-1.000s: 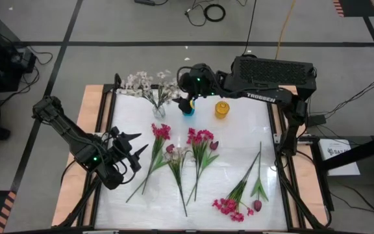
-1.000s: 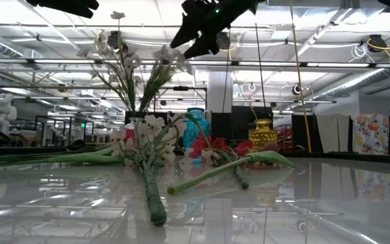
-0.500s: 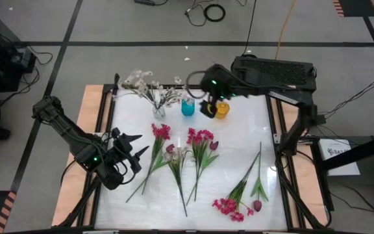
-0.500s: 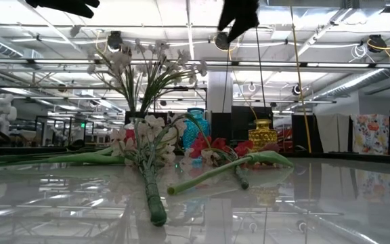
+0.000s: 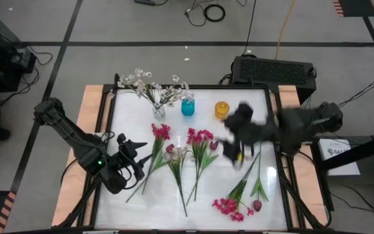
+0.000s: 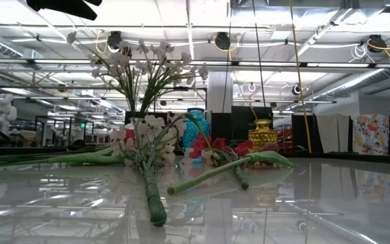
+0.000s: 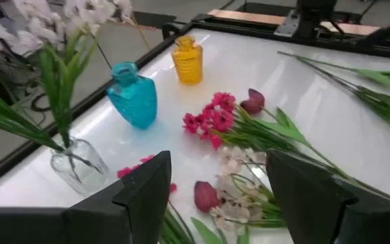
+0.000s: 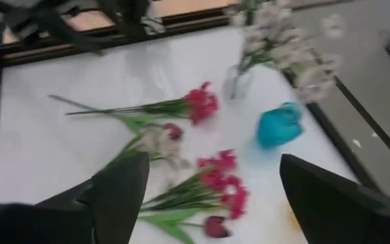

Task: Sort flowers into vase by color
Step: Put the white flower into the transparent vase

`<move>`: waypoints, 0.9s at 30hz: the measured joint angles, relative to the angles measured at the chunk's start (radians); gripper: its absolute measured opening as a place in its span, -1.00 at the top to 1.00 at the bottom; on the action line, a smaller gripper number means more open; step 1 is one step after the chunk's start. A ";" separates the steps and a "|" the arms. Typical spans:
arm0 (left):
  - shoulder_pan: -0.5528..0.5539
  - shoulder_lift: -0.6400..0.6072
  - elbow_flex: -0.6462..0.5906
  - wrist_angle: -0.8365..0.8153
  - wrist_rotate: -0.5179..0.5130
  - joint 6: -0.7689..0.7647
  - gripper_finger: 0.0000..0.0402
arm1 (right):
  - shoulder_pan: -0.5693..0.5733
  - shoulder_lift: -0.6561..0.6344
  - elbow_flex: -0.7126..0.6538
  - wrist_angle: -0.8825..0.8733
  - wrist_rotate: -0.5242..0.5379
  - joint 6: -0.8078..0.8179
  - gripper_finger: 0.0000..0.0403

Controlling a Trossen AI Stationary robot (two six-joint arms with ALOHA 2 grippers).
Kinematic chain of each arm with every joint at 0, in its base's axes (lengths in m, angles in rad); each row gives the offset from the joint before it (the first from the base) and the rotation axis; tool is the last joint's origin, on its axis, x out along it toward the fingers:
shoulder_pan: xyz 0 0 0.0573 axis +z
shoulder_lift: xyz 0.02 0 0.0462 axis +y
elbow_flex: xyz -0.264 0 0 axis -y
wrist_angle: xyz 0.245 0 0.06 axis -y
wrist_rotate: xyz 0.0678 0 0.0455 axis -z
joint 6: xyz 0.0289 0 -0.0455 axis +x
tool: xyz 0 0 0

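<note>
A clear vase [image 5: 158,112] at the far edge holds white flowers [image 5: 149,88]. Beside it stand a blue vase [image 5: 187,107] and a yellow vase [image 5: 221,109], both without flowers. Magenta sprigs [image 5: 160,132] [image 5: 200,136], a white sprig [image 5: 177,156] and a maroon tulip [image 5: 213,145] lie flat mid-table. More stems [image 5: 252,172] and a magenta cluster [image 5: 229,207] lie near right. My left gripper [image 5: 130,156] hovers open left of the leftmost magenta sprig. My right gripper [image 5: 232,146] is open and blurred above the table's right half.
A black frame [image 5: 109,130] rims the white table. A dark box [image 5: 274,70] sits beyond the far right corner. Bare tabletop shows along the near left [image 5: 128,211] and between the vases and the lying flowers.
My right gripper has swung from above the clear and blue vases toward the table's right and near side, rising, its fingers open throughout. The white flowers in the clear vase now fan out wider. My left gripper has edged slightly toward the leftmost magenta sprig.
</note>
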 joint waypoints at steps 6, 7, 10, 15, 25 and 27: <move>-0.007 0.012 0.000 0.021 0.023 -0.003 -0.24 | 0.214 0.030 -0.299 0.370 0.188 0.137 -0.61; -0.012 0.012 0.000 0.022 0.027 -0.005 -0.24 | 0.232 0.040 -0.352 0.470 0.194 0.142 -0.61; -0.032 0.012 0.000 0.043 0.037 -0.006 -0.24 | 0.260 0.082 -0.491 0.769 0.187 0.147 -0.61; -0.072 0.012 0.000 0.048 0.041 -0.052 -0.24 | 0.251 0.210 -0.574 0.980 0.166 0.204 -0.61; -0.089 0.092 0.000 0.074 0.044 -0.110 -0.24 | 0.150 0.483 -0.490 0.991 -0.046 0.356 -0.61; -0.089 0.102 0.000 0.094 0.050 -0.109 -0.24 | 0.137 0.516 -0.477 0.992 -0.049 0.371 -0.61</move>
